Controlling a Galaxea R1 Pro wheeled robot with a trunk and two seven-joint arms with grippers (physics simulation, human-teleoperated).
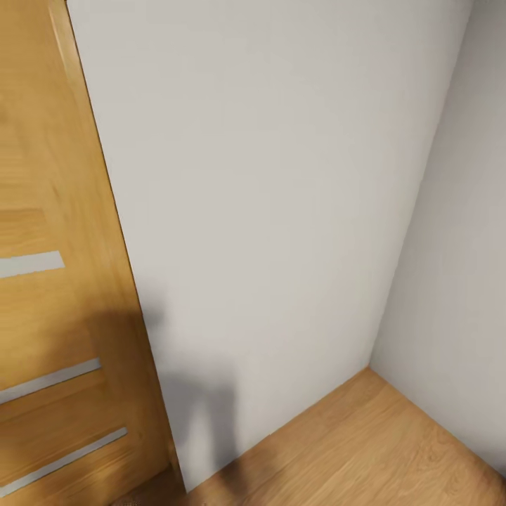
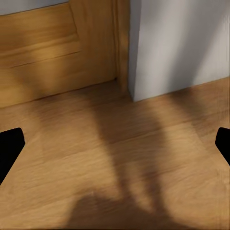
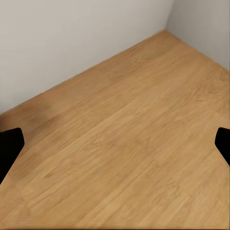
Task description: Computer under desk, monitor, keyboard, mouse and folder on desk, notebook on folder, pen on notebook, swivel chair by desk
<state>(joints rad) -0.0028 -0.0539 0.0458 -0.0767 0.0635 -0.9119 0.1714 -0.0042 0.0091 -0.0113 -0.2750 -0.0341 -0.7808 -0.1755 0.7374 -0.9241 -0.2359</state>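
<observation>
Ahead, an oak door (image 1: 49, 295) meets a white wall (image 1: 267, 197); both hands (image 2: 115, 143) (image 3: 115, 143) spread wide, empty.

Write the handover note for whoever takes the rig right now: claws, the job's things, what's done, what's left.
Left claw: open, nothing between its fingers, hanging over the wood floor near the foot of a wooden door.
Right claw: open and empty, over bare floor by a wall corner.
Head view: the door at left, a pale grey wall ahead, the room corner at right.
Job's things: the desk, chair, folder and the rest are out of sight from here, so their state cannot be judged.
Done: nothing can be confirmed.
Left: turn away from this corner, find the desk, then check every item.
</observation>
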